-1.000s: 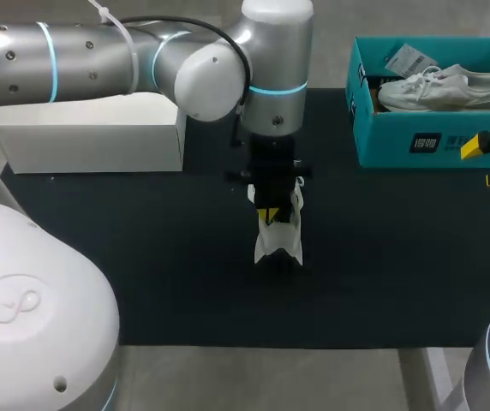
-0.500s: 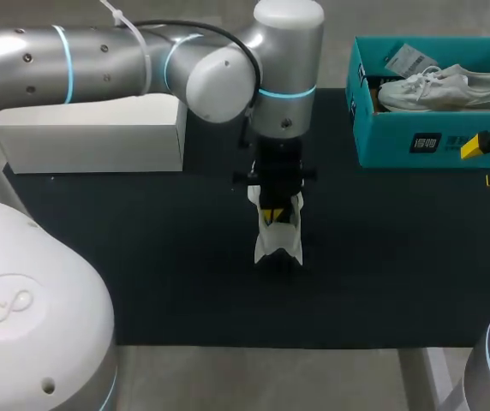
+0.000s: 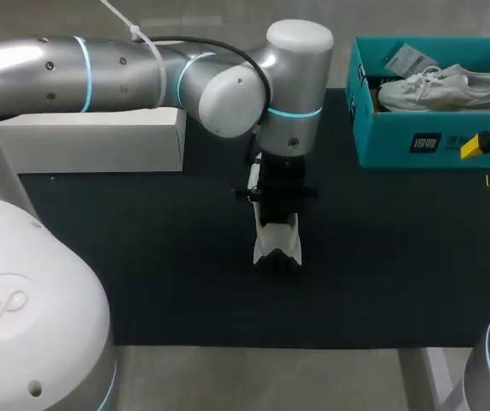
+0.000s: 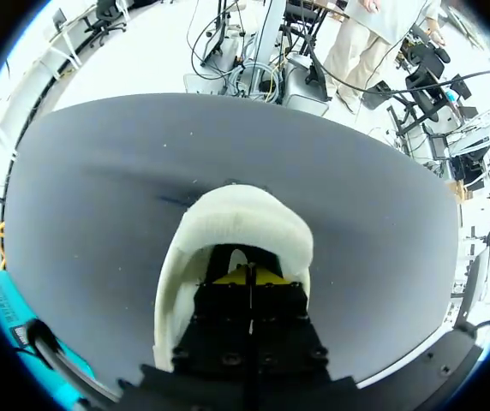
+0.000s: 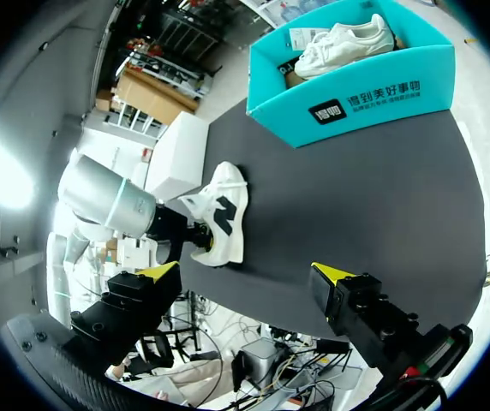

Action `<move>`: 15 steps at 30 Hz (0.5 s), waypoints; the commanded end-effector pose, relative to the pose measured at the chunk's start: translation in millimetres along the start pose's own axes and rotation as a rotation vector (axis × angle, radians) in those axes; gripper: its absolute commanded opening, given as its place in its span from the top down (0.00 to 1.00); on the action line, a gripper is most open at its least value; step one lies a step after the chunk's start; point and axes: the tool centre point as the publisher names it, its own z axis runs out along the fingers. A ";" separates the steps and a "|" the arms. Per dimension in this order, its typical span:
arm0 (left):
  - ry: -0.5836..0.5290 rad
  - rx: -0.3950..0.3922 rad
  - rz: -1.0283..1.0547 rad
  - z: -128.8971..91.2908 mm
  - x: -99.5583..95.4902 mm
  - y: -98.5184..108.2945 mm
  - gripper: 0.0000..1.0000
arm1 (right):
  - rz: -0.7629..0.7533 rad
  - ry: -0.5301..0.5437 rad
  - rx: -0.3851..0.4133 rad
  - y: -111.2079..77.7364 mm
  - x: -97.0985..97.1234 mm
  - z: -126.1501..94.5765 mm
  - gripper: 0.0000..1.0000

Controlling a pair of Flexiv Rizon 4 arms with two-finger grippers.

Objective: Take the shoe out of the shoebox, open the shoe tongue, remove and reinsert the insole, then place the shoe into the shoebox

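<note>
A white shoe [image 3: 277, 244] stands on the black mat [image 3: 142, 274] in the middle of the table, heel toward the near edge. My left arm [image 3: 288, 86] reaches over it from the left and goes down into its opening. In the left wrist view my left gripper [image 4: 247, 276] sits inside the shoe's padded collar [image 4: 245, 214], yellow tips pressed together; whether they pinch anything is hidden. My right gripper [image 5: 245, 274] hangs open and empty off the mat's right side, in front of the teal shoebox [image 3: 399, 141]. The same shoe [image 5: 224, 223] lies well ahead of it.
The teal shoebox [image 5: 356, 94] at the back right holds a second white shoe [image 3: 442, 86] and a paper tag. A long white box [image 3: 99, 137] lies at the back left of the mat.
My left arm has shifted slightly right and sunk lower into the shoe; its yellow tips, visible from above earlier, are now covered by the gripper body. The right arm has kept still.
</note>
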 end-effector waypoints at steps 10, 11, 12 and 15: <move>-0.108 0.005 0.064 7.9 -8.9 -4.1 1.00 | 0.001 -0.002 0.000 -0.7 0.1 -0.1 0.00; -0.127 0.003 0.062 1.7 -8.4 -4.7 1.00 | 0.001 -0.002 0.000 -0.7 0.1 -0.1 0.00; -0.140 -0.008 0.064 -5.5 -8.0 -5.6 1.00 | 0.001 -0.002 0.000 -0.7 0.1 -0.1 0.00; -0.201 -0.034 0.063 -27.3 -9.4 -7.6 1.00 | 0.001 -0.002 0.000 -0.7 0.1 -0.1 0.00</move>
